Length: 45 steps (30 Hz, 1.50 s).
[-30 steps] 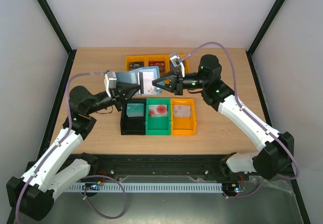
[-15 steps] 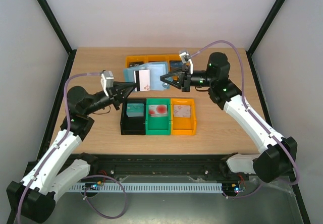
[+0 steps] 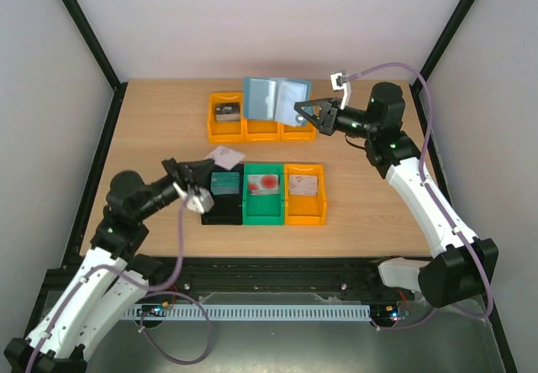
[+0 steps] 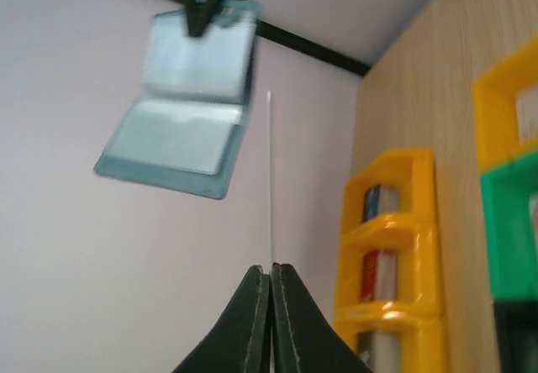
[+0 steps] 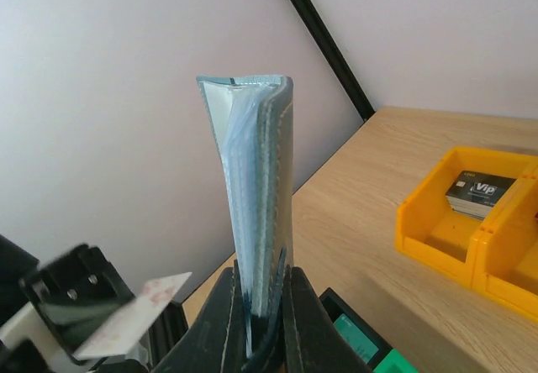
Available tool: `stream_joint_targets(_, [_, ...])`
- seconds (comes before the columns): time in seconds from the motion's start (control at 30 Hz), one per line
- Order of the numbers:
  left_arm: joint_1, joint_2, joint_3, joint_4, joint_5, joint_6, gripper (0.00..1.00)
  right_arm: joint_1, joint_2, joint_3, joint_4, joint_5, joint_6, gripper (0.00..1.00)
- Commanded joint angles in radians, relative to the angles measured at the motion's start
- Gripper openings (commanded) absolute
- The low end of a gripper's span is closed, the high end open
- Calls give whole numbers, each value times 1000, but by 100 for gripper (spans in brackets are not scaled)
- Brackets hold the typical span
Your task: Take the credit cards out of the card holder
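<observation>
Blue bifold card holder [image 3: 267,100], thin flat card [image 3: 227,154]

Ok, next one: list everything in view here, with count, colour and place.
card holder: one, slate blue, open, in the air above the far bins
held card: one, pale with reddish print, in the air near the black bin
far bins: three, orange, row at the table's far side
dark cards: one stack, in the leftmost far bin
black bin, green bin, orange bin: one each, side by side mid-table
teal card, red-patterned card, greyish card: one each, in those bins in that order
table: one, light wood
left gripper: shut on the held card
right gripper: shut on the card holder
</observation>
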Motion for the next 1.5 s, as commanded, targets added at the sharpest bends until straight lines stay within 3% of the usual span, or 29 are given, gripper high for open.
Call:
stream_joint_targets(0.0, [-2, -84, -150, 60, 24, 788, 2, 3, -29, 6, 20, 7, 15, 2])
stream_joint_targets(0.17, [-6, -114, -225, 161, 176, 977, 2, 2, -20, 6, -8, 20, 9, 2])
stream_joint_targets(0.37, [-17, -109, -229, 144, 201, 990, 2, -22, -3, 9, -97, 135, 6, 1])
stream_joint_targets(0.6, [-29, -118, -229, 114, 188, 967, 2, -227, 63, -68, -214, 192, 133, 2])
stream_joint_targets(0.7, [-34, -124, -228, 111, 180, 947, 2, -314, 124, -78, -362, 166, 71, 2])
stream_joint_targets(0.9, [-45, -124, -232, 123, 173, 928, 2, -440, 184, -92, -508, 346, -76, 2])
stream_joint_targets(1.2, [-69, -122, -230, 160, 163, 896, 2, -509, 400, -123, -480, 185, -135, 2])
stream_joint_targets(1.47, [-86, -132, -236, 158, 147, 877, 2, -540, 531, -88, -488, 143, -157, 2])
